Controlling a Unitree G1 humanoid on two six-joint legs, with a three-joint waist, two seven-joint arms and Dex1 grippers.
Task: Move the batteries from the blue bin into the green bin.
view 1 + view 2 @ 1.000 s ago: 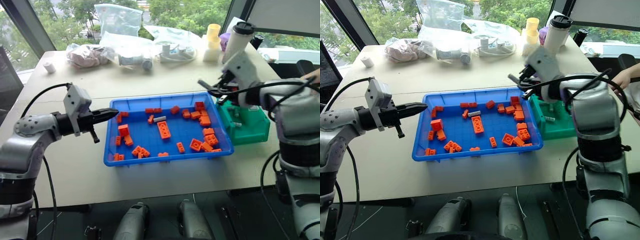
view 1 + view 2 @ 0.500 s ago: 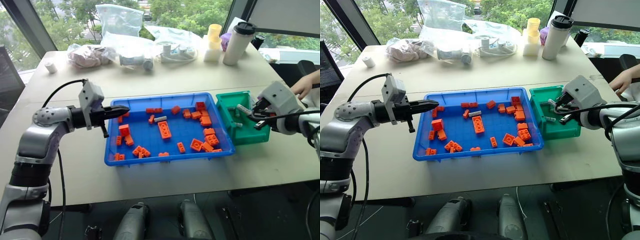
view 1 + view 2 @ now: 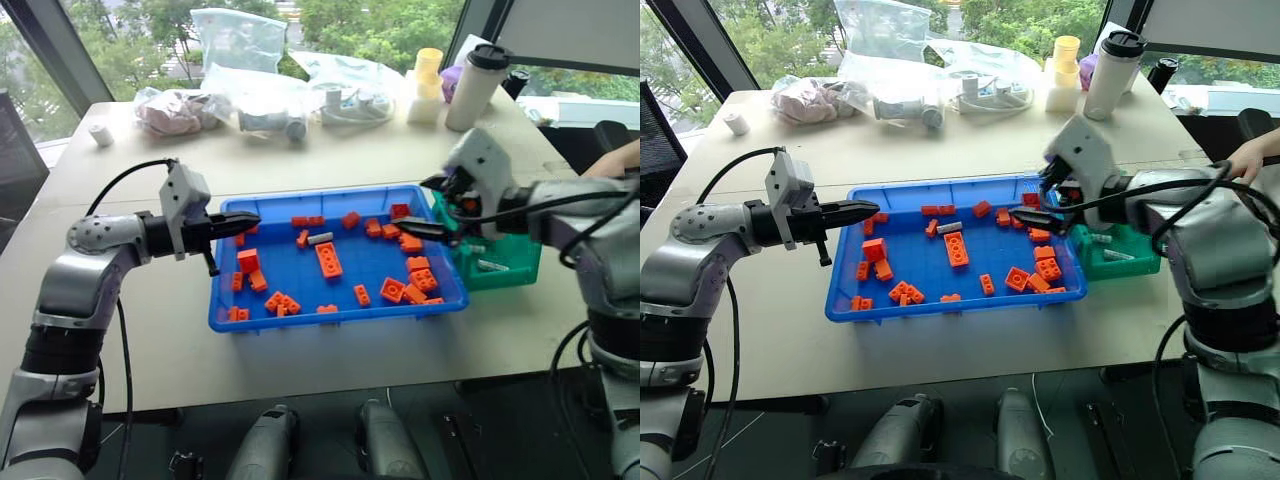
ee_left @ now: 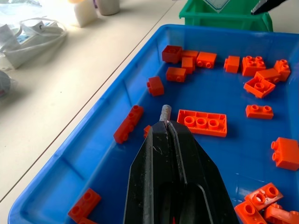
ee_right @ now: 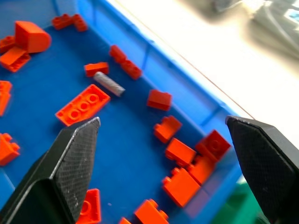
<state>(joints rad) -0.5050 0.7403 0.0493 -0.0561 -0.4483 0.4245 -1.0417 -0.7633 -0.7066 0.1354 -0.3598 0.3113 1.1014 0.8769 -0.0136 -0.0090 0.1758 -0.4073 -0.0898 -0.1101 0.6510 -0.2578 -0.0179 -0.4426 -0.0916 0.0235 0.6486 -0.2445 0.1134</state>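
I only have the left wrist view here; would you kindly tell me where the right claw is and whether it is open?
Observer: The right claw hangs open and empty over the right end of the blue tray, beside the green bin.
Operator: Thank you. Is anything lying inside the green bin?
Observer: Yes, at least one battery lies on its floor.

Beige table (image 3: pixel 300 165) by big windows (image 3: pixel 130 30), green trees outside, daylight
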